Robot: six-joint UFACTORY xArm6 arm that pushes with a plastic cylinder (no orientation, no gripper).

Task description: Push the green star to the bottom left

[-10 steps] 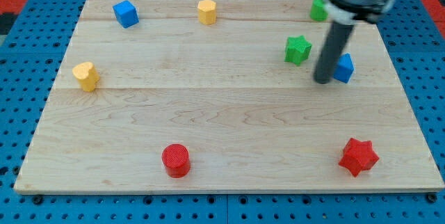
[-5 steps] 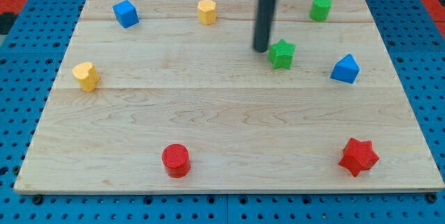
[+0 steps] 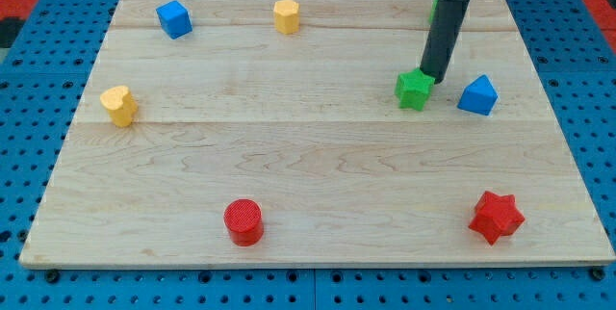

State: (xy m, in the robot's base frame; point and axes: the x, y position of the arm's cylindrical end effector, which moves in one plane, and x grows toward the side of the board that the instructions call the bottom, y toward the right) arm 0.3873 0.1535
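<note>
Camera view: the green star [image 3: 415,90] sits on the right half of the wooden board [image 3: 308,185], a bit above the middle. The rod's tip [image 3: 432,79] is right up against the star's upper-right edge. No jaws on this arm, just the rod. A blue block [image 3: 477,95] sits just right of the star, and a red star [image 3: 497,217] is down at the bottom right.

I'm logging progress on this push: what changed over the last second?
My tip swung from the view's right of the green star, round to its upper left, and now touches its upper right. The star ended slightly lower. The blue triangular block and the other blocks stayed put.
</note>
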